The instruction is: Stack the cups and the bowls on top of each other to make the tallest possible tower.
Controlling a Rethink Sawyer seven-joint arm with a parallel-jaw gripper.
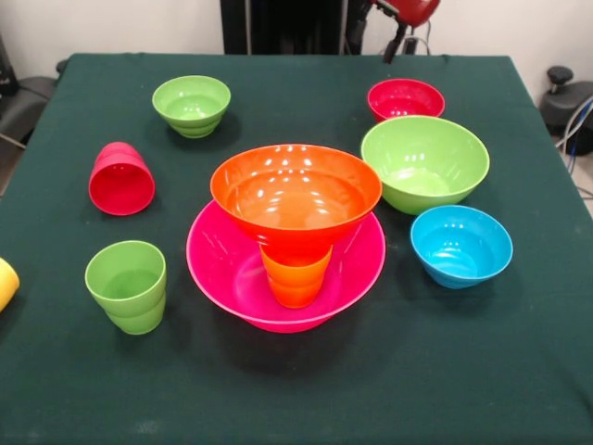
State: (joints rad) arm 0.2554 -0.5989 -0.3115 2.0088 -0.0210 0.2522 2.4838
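Observation:
The tower stands mid-table. Its base is the very large pink bowl [215,271]. An orange cup [295,278] stands upright inside it, and the large orange bowl [295,190] rests on that cup. Around it sit the large green bowl [424,162], small red bowl [405,97], small blue bowl [460,246] and small green bowl [192,104]. A red cup [121,179] lies on its side at the left. The green cup [127,286] stands upright. A yellow cup [5,283] pokes in at the left edge. The gripper [398,44] hangs drawn back at the top edge, above the red bowl, away from every object.
A dark green cloth [296,389] covers the table, whose edges show at left, right and far side. A black pedestal [278,23] stands behind the table. Dark equipment [565,97] sits off the right edge.

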